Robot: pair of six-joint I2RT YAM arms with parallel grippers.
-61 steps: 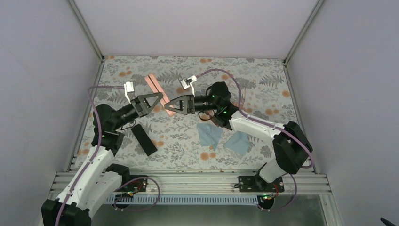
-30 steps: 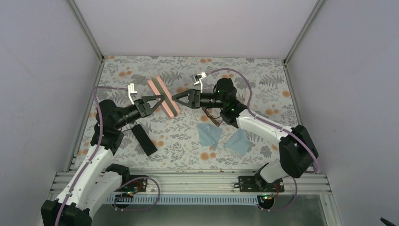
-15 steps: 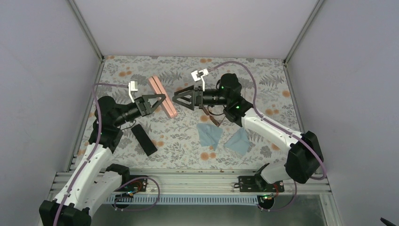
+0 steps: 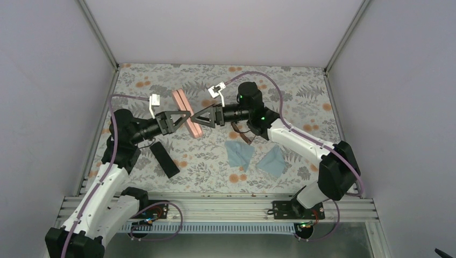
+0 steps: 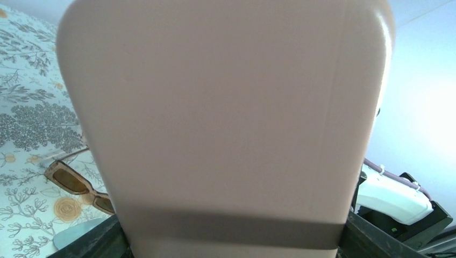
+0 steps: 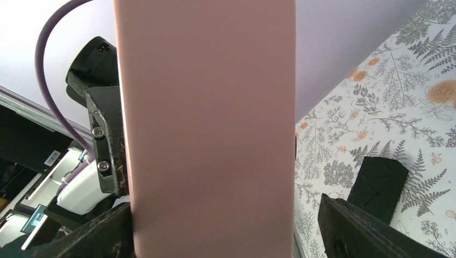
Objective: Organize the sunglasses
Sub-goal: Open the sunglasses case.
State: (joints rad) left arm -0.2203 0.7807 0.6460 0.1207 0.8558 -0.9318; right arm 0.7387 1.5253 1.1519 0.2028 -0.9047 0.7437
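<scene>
The pink case [image 4: 186, 114] hangs above the table, my left gripper [image 4: 186, 116] shut on it from the left. In the left wrist view the case [image 5: 226, 118] fills the frame, with both jaws of that gripper [image 5: 236, 244] against its sides. My right gripper [image 4: 197, 119] stands open around the same case [image 6: 209, 123] from the right. One finger [image 6: 102, 236] sits at the case's side; the other finger [image 6: 365, 231] stands apart from it. A pair of brown sunglasses [image 4: 243, 134] lies on the table under the right arm, also in the left wrist view [image 5: 75, 183].
A black case [image 4: 164, 159] lies near the left arm, also in the right wrist view [image 6: 379, 185]. Two light-blue cloths [image 4: 239, 153] [image 4: 272, 161] lie at centre right. Grey walls enclose the floral table [image 4: 301, 97].
The right gripper had drawn back from the pink case and has now come in around it again. The left gripper keeps holding the case, shifted slightly right.
</scene>
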